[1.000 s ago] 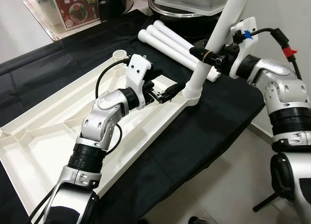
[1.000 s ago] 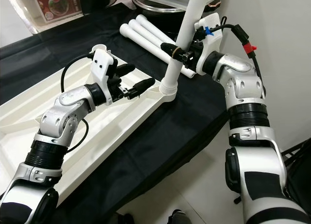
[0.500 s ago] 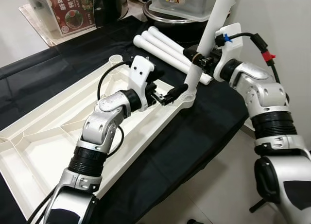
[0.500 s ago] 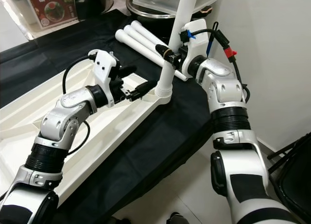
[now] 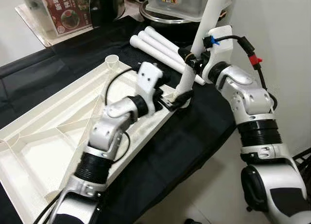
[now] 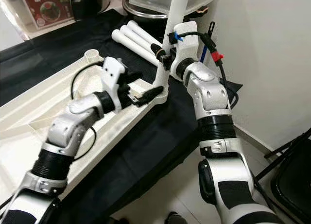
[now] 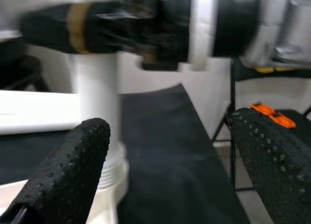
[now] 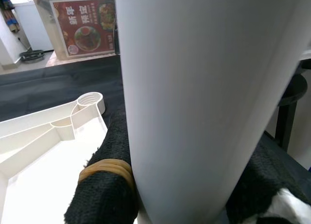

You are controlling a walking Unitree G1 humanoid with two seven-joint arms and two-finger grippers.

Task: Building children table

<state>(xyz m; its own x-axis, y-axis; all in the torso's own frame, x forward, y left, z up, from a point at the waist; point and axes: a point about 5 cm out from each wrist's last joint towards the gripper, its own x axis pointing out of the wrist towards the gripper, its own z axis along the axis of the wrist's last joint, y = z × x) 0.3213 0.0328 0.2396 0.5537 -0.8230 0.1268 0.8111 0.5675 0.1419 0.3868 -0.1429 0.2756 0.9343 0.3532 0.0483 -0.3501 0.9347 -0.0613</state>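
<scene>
Table leg standing in the corner socket of the upturned tabletop.

The white tabletop [image 5: 58, 131] lies upside down on the black-covered counter [image 5: 194, 131], one corner at the counter's right edge. The right hand [image 5: 188, 56] is clamped around the upright white leg [image 5: 201, 37], whose foot sits in that corner's socket [image 6: 160, 90]. The left hand [image 5: 177, 101] sits just beside the socket with fingers [image 7: 73, 170] spread apart, gripping nothing. Three spare legs [image 5: 155, 42] lie together near the counter's far edge.
</scene>
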